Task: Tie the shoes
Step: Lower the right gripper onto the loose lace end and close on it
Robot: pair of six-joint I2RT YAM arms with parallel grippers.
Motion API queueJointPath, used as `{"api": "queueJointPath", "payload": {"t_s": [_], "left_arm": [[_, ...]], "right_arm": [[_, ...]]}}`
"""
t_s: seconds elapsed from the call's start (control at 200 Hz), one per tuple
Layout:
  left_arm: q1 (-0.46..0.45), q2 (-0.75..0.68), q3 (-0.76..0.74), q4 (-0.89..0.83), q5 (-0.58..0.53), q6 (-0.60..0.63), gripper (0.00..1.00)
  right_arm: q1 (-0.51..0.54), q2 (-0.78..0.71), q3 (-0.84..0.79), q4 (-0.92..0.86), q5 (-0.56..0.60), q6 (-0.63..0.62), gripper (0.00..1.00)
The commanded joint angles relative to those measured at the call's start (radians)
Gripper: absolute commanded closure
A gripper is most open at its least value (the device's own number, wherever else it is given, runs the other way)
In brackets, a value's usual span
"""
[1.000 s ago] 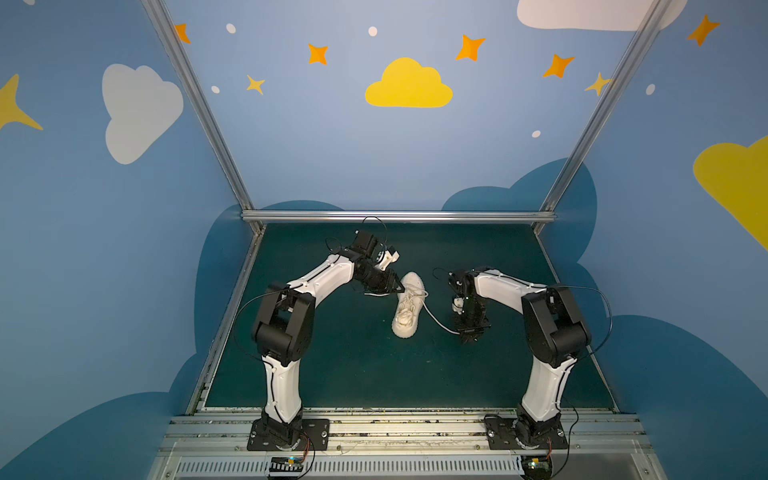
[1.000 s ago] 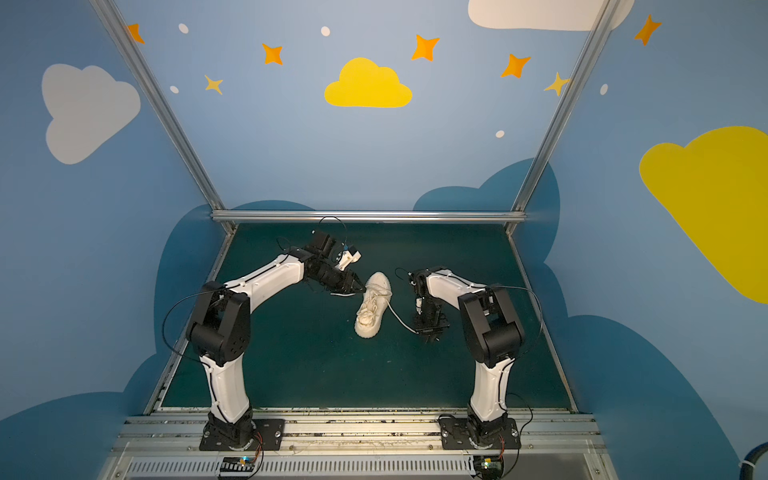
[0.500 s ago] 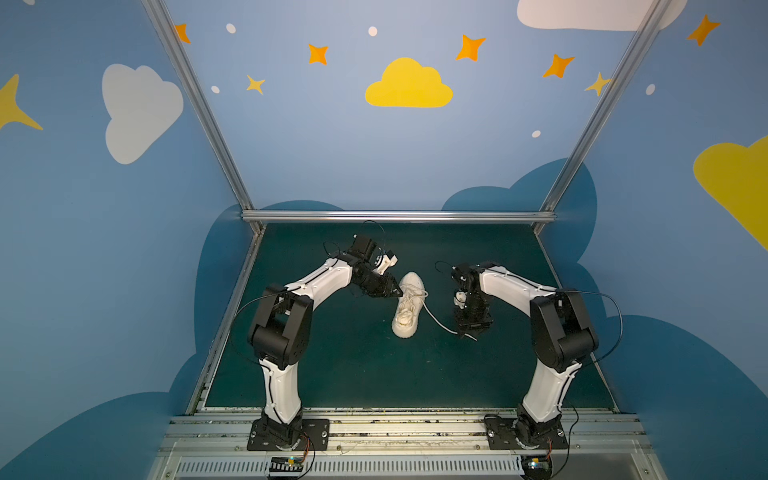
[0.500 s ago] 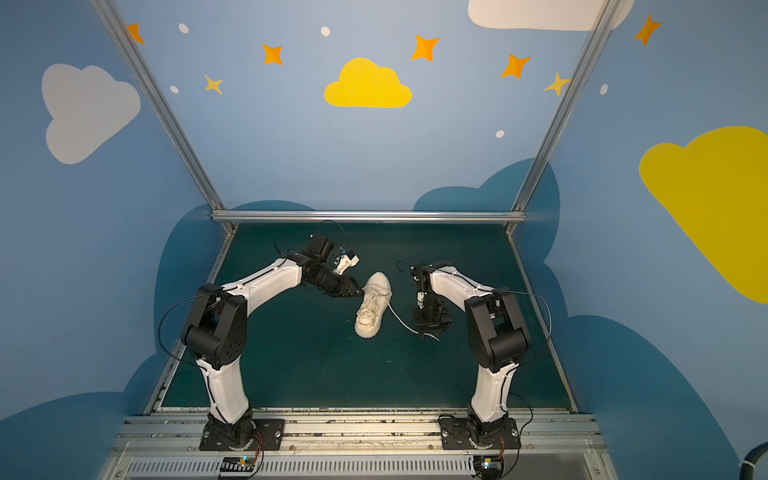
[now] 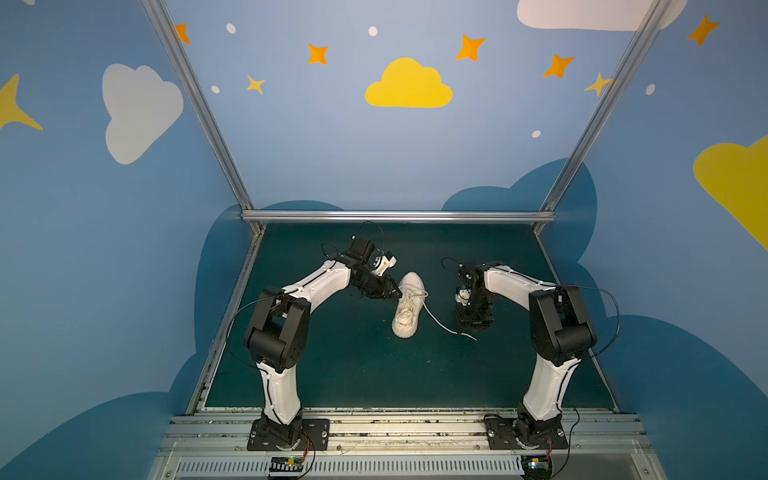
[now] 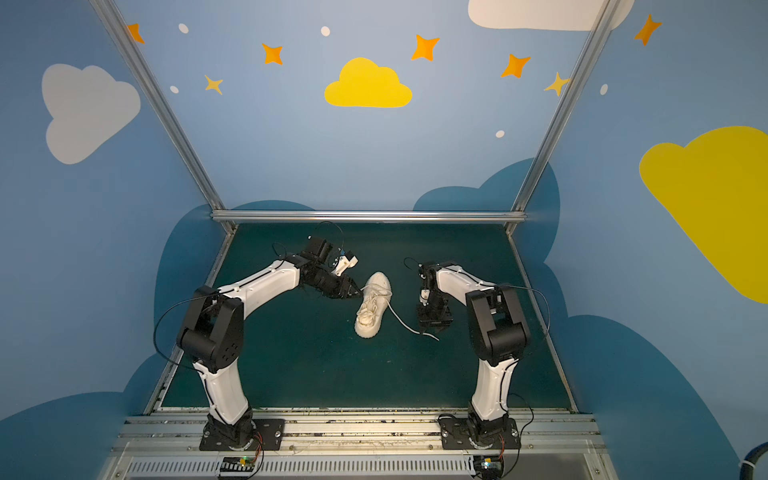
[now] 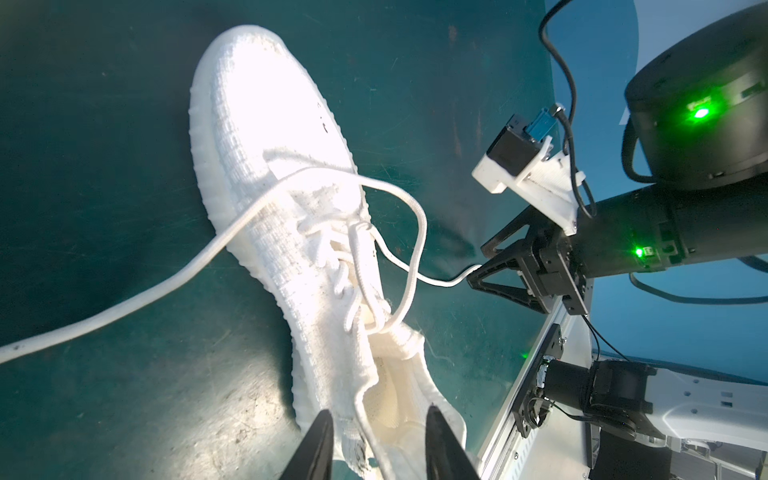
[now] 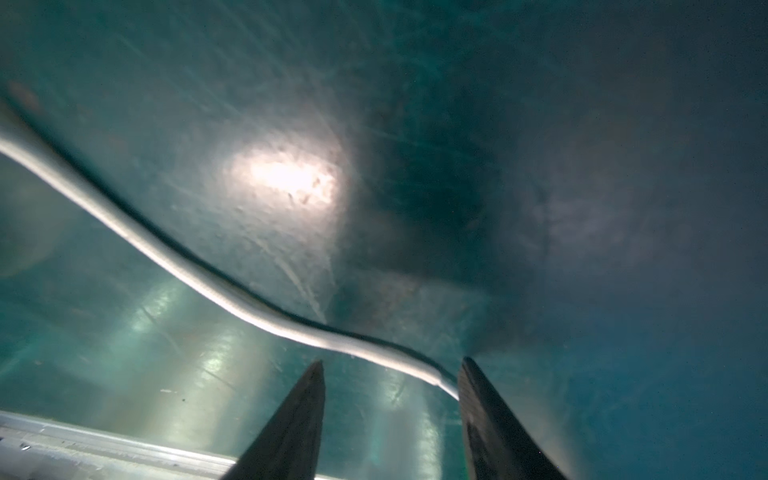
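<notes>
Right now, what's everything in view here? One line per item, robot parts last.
Sneaker: one, off-white, middle of the mat.
Laces: two loose strands, cream-white, untied; one trails across the mat to the right jaws.
Mat: one, dark green, under everything.
Walls: three, blue with painted clouds and stars, around the mat.
Frame bars: three, silver, along the wall joints.
Rail: one, silver, front edge.
Left arm: one, white and black; left jaws apart at the sneaker's opening.
Right arm: one, white and black; right jaws apart, lace tip against one.
</notes>
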Motion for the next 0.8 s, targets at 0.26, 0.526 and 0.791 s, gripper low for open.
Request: {"api": "queueJointPath", "payload": {"t_s": [0.26, 0.526, 0.791], "left_arm": [[-0.003, -0.032, -0.033, 0.015, 0.017, -0.017, 0.62], [-0.003, -0.023, -0.027, 0.031, 0.030, -0.039, 0.61], [-0.018, -0.006, 0.052, -0.038, 0.012, -0.014, 0.61]], "right_arm": [[0.022, -0.081, -0.130, 0.048, -0.055, 0.068, 0.52], [0.068, -0.084, -0.150, 0.030, 0.039, 0.111, 0.67], [0.089, -0.051, -0.132, 0.051, 0.064, 0.163, 0.81]]}}
